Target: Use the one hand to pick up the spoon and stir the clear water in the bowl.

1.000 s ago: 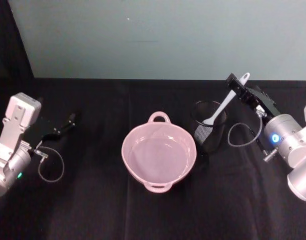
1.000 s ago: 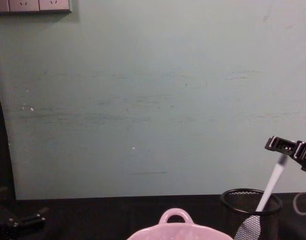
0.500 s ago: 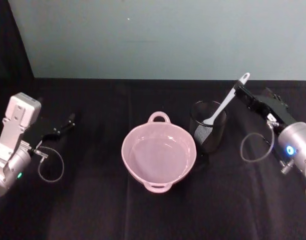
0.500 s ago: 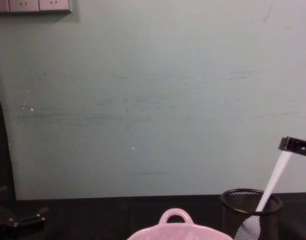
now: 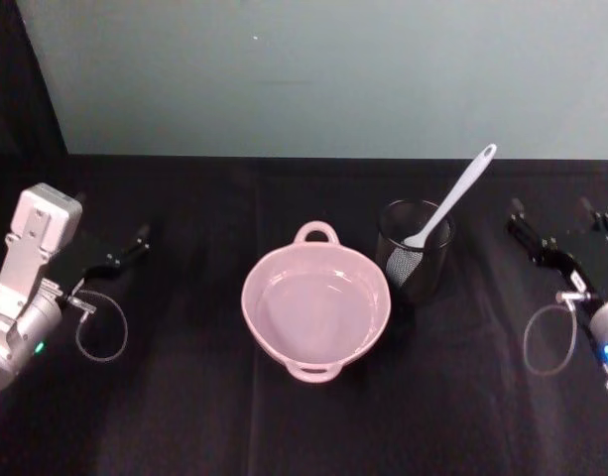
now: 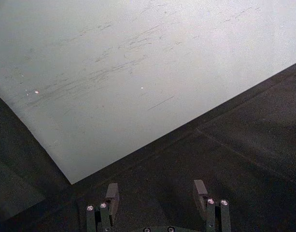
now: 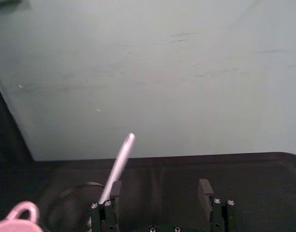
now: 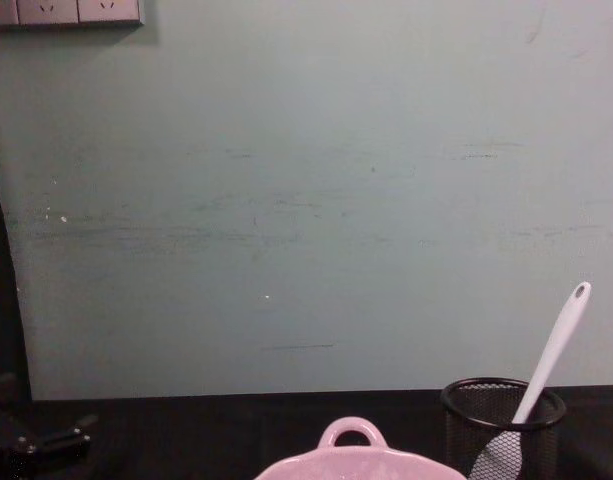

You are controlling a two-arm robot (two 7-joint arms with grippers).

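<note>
The white spoon point(image 5: 450, 205) stands in the black mesh cup point(image 5: 415, 264), head down, its handle point(image 8: 553, 346) leaning up and to the right. Nothing holds it. The pink bowl point(image 5: 250, 297) sits mid-table to the left of the cup with clear water in it, and its loop handle point(image 8: 352, 432) faces the wall. My right gripper point(image 5: 548, 210) is open near the table's right edge, well clear of the spoon. In the right wrist view its fingers point(image 7: 115, 189) stand apart, with the spoon point(image 7: 119, 162) ahead. My left gripper point(image 5: 113, 222) rests open at the far left.
A black cloth covers the table point(image 5: 184, 416), and a pale green wall point(image 8: 306, 200) rises behind it. Cable loops point(image 5: 100, 332) hang by each wrist. Bare cloth lies in front of the bowl and between the cup and the right gripper.
My right gripper was at the spoon's handle a second ago. It has since drawn back to the right and down, leaving the spoon leaning in the cup. The left arm has not moved.
</note>
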